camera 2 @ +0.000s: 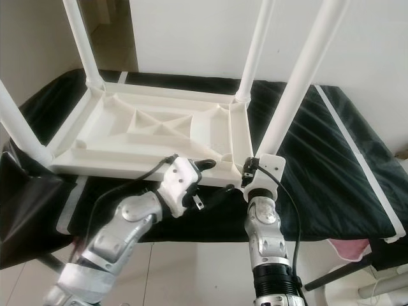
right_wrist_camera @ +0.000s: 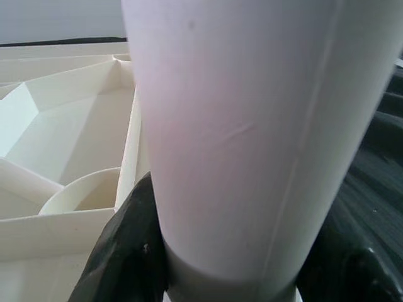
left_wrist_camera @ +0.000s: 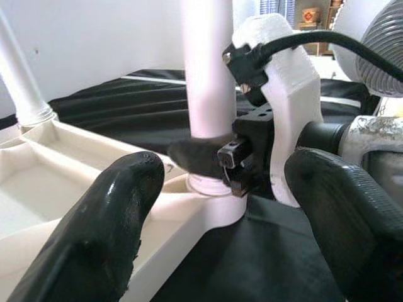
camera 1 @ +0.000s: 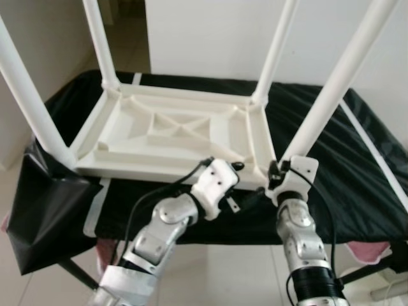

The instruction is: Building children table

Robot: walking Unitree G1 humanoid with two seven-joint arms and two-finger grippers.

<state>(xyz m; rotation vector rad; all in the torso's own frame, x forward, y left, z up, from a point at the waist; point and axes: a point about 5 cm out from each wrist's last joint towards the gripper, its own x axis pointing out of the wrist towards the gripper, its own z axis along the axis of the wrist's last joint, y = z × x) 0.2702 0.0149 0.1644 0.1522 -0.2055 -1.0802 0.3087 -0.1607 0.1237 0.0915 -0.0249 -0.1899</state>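
A white children's table (camera 1: 172, 131) lies upside down on a black-covered surface (camera 1: 344, 159), all of its white legs pointing up. My right gripper (camera 1: 280, 169) is shut on the near right leg (camera 1: 331, 89) just above its socket; in the right wrist view the leg (right_wrist_camera: 252, 126) stands between the black fingers (right_wrist_camera: 123, 251). My left gripper (camera 1: 245, 182) is open beside it at the table's front corner. In the left wrist view its fingers (left_wrist_camera: 107, 233) straddle the rim, facing the leg's base (left_wrist_camera: 208, 94) and the right gripper's white mount (left_wrist_camera: 283, 94).
The other legs rise at the near left (camera 1: 29, 102), far left (camera 1: 99, 38) and far right (camera 1: 277, 48). White tape stripes (camera 1: 376, 153) cross the black cover. A pink cloth (camera 1: 373, 250) hangs at the lower right. A white wall stands behind, tiled floor below.
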